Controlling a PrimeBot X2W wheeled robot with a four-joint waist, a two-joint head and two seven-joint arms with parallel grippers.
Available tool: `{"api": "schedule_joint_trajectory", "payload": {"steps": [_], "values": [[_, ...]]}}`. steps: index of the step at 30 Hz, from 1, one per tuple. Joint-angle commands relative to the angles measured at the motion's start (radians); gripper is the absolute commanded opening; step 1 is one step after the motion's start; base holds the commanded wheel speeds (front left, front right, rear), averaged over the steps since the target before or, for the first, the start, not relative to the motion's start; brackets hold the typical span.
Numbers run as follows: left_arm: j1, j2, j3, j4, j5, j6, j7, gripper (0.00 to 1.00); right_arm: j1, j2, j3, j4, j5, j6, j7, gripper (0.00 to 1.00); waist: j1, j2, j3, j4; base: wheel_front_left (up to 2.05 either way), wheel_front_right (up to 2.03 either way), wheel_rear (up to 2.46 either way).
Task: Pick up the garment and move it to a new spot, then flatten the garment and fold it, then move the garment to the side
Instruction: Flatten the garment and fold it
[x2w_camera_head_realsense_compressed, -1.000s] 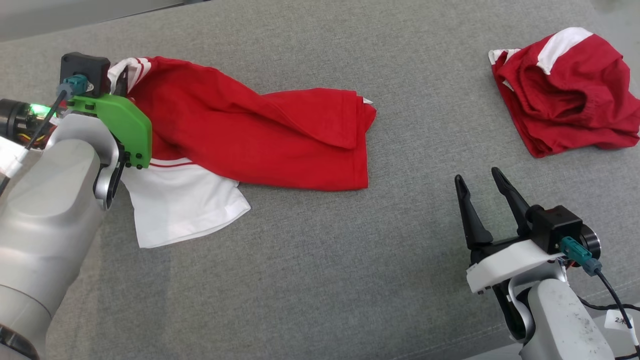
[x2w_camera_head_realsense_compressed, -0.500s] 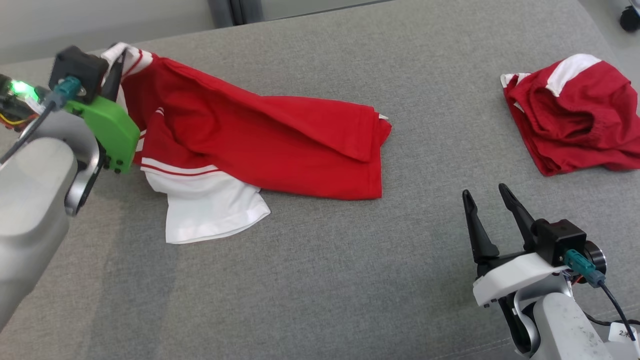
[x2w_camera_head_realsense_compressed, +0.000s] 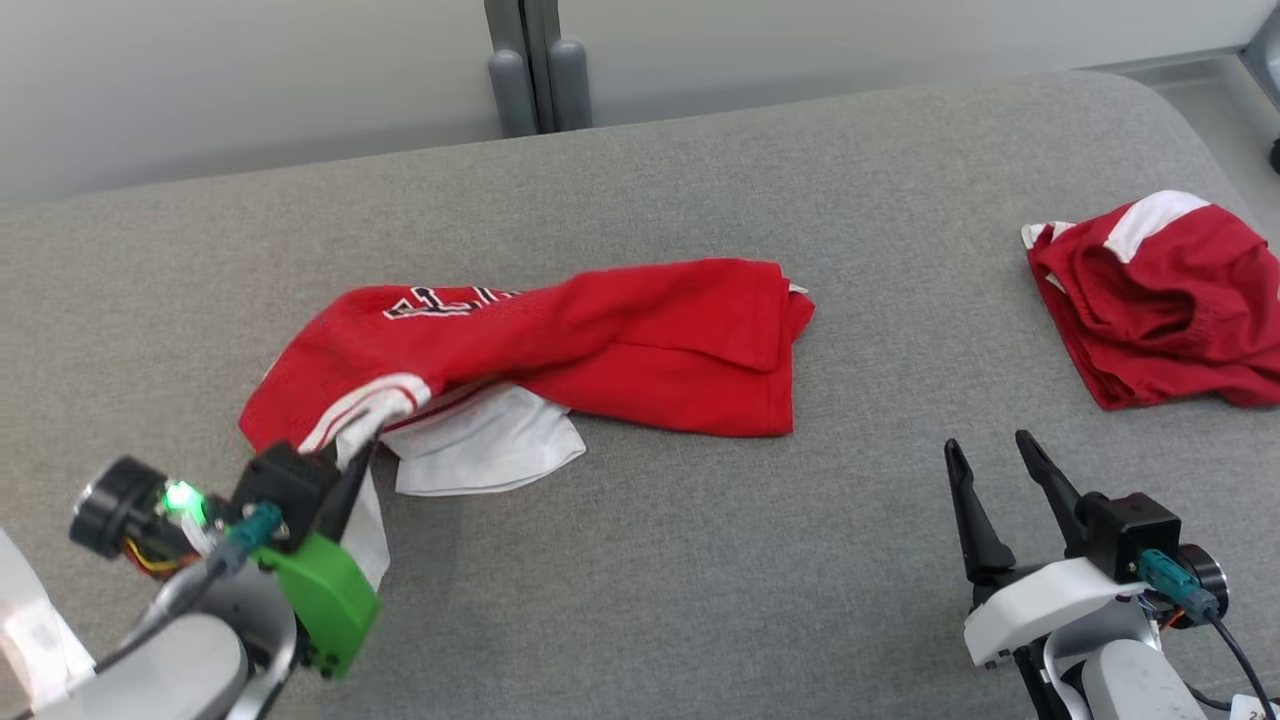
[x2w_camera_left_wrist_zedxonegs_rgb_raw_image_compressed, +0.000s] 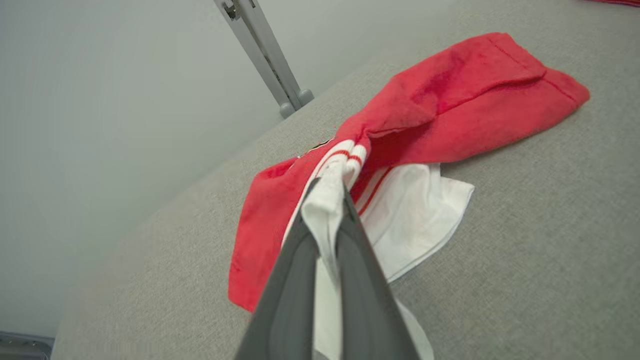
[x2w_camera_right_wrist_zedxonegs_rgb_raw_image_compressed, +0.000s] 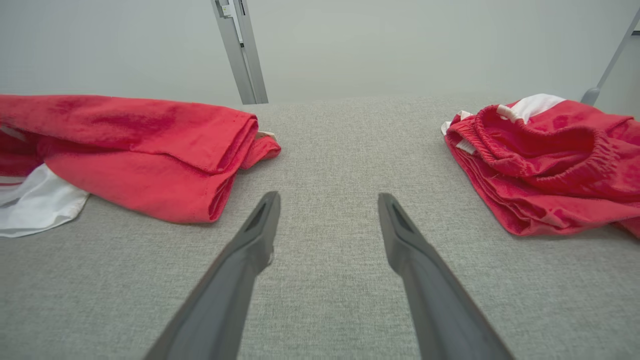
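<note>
Left edge, near the front of the grey padded surface (x2w_camera_head_realsense_compressed: 700, 580): left gripper (x2w_camera_head_realsense_compressed: 362, 448), fingers (x2w_camera_left_wrist_zedxonegs_rgb_raw_image_compressed: 292, 285) pressed fully together on the white, red-striped trim (x2w_camera_head_realsense_compressed: 365, 402) of the garment (x2w_camera_head_realsense_compressed: 620, 330). Seen along the fingers in the left wrist view as a white fold of cloth squeezed between both dark pads and spilling out below them. Held by one edge only, judged as a way to pull that edge toward the front and spread the jersey open without lifting the whole weight; a grip at the trim also likely to leave a clean corner for later spreading.

Centre left to centre: the garment itself, a red jersey bunched in a long roll, lying on the padding from the pinched trim out toward the middle, with lettering (x2w_camera_head_realsense_compressed: 450, 298) on the upper fold and a white panel (x2w_camera_head_realsense_compressed: 490, 450) tucked beneath the near edge. Not yet flat, not yet folded; flattening step of the task judged under way.

Behind, beyond the far edge: grey upright post (x2w_camera_head_realsense_compressed: 530, 70) against a pale wall.

Right of centre, near the front: right gripper (x2w_camera_head_realsense_compressed: 986, 442), fingers spread wide apart, holding nothing, touching nothing, over bare padding well apart from the jersey; presumably parked in reserve for the flattening.

Far right: second red garment (x2w_camera_head_realsense_compressed: 1150, 300) with a white band, crumpled in a heap, untouched, well apart from both grippers
</note>
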Motion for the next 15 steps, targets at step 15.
{"api": "schedule_joint_trajectory", "payload": {"steps": [15], "values": [[0.230, -0.133, -0.072, 0.119, -0.074, 0.007, -0.070, 0.00, 0.034, -0.004, 0.004, 0.012, -0.017, -0.002, -0.004, 1.00, 0.0000, 0.0000, -0.069, 0.011, 0.00, 0.00, 0.00]]}}
